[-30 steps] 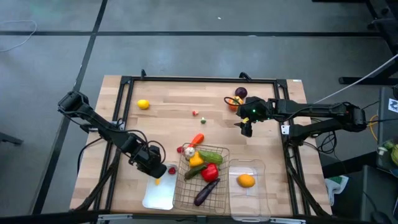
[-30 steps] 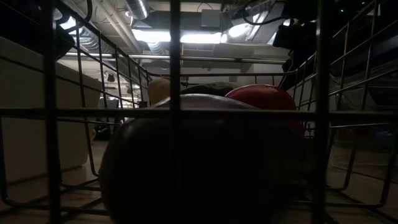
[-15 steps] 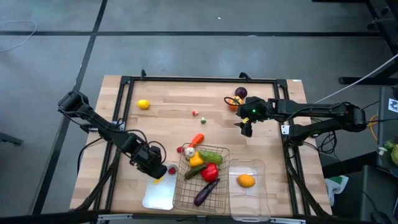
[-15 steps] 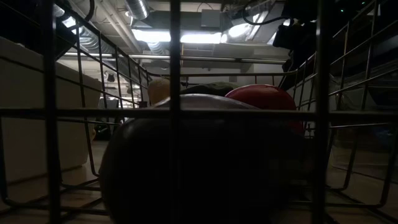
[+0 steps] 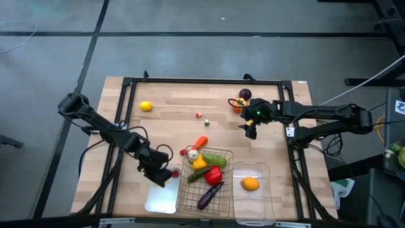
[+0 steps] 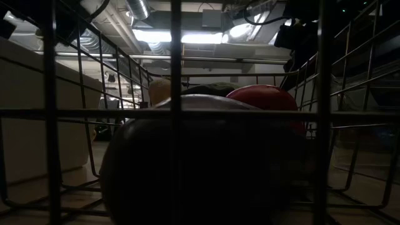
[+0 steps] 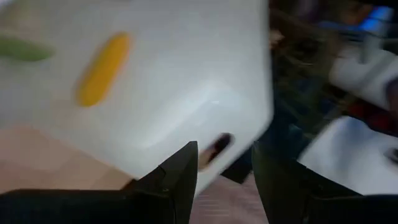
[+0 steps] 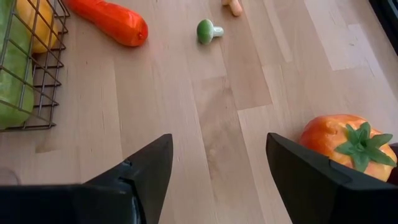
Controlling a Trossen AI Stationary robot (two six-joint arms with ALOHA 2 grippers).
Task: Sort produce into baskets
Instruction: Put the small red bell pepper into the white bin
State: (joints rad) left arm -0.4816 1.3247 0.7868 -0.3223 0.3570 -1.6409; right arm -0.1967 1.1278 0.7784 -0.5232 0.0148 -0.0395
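I had the left hand (image 5: 159, 177) low over the far end of the white tray (image 5: 161, 199), arm stretched in from the bench's (image 5: 171, 126) left edge, fingers (image 7: 180, 171) a little apart with nothing between them. Just beyond the fingers a small yellow piece (image 7: 103, 68) lay on the tray. The right hand (image 5: 251, 131) hung over bare wood, its fingers (image 8: 146, 171) spread wide and empty. An orange fruit with a green stem (image 8: 342, 144) sat close beside it; a carrot (image 8: 109, 22) lay farther ahead by the wire basket (image 5: 205, 180).
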